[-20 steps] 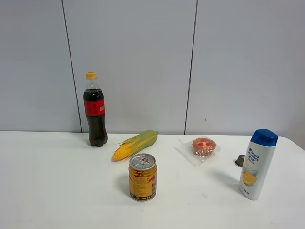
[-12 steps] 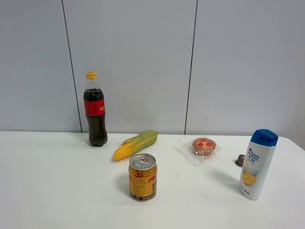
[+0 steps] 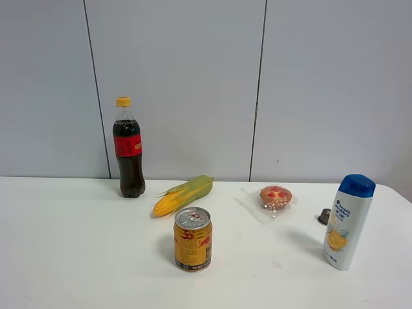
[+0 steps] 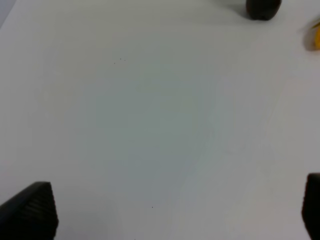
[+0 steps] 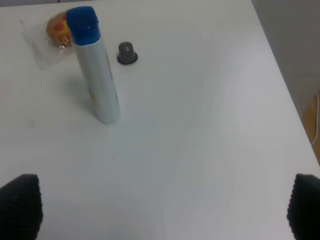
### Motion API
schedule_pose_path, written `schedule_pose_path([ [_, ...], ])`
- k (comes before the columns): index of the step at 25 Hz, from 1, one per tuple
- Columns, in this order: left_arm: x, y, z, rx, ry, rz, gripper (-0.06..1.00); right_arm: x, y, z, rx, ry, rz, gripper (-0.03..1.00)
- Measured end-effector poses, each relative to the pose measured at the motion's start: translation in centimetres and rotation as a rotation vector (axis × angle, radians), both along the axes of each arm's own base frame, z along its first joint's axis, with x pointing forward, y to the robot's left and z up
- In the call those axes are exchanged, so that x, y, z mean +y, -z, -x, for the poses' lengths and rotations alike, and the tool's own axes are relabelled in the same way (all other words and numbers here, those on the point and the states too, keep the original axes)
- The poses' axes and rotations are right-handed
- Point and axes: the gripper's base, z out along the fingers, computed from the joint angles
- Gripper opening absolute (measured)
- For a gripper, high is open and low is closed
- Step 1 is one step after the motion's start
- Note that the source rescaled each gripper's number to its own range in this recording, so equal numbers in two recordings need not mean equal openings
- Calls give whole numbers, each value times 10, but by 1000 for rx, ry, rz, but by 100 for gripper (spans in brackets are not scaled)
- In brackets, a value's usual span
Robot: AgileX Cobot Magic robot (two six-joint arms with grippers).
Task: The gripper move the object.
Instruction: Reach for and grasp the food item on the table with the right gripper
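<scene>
The white desk (image 3: 77, 257) is carrying every item; clock positions are being read in the high view from the can, with 12 o'clock toward the wall. The left tool (image 4: 170, 215) and the right tool (image 5: 162, 207) are each hanging over bare desk, jaws spread wide and gripping nothing; neither arm is showing in the high view. The cola bottle (image 3: 129, 151) is standing at 11 o'clock, the shampoo bottle (image 3: 346, 222) at 3 o'clock, and the corn cob (image 3: 183, 195) is lying at 12 o'clock. The can (image 3: 192, 239) is standing upright. The muffin (image 3: 275, 196), sealed in clear wrap, is lying at 2 o'clock, apart from its neighbours. A small dark cap (image 3: 324, 216) is sitting just beside the shampoo bottle. By this evidence the task is sitting at the pre-reach step. The right tool is appearing better placed, since its camera is showing the muffin beyond the shampoo bottle. The next move is calling for a path clearing that bottle and cap, then a centred descent and a gentle closure on the wrap.
</scene>
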Motion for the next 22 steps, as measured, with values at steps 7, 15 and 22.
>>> schedule_pose_path([
  [7, 0, 0, 0, 0, 0, 0, 100, -1, -25, -16, 70, 0, -5, 100],
  [15, 0, 0, 0, 0, 0, 0, 100, 1, -117, -61, 68, -36, -49, 100],
  [22, 0, 0, 0, 0, 0, 0, 100, -1, -183, -138, 146, -65, -71, 100],
])
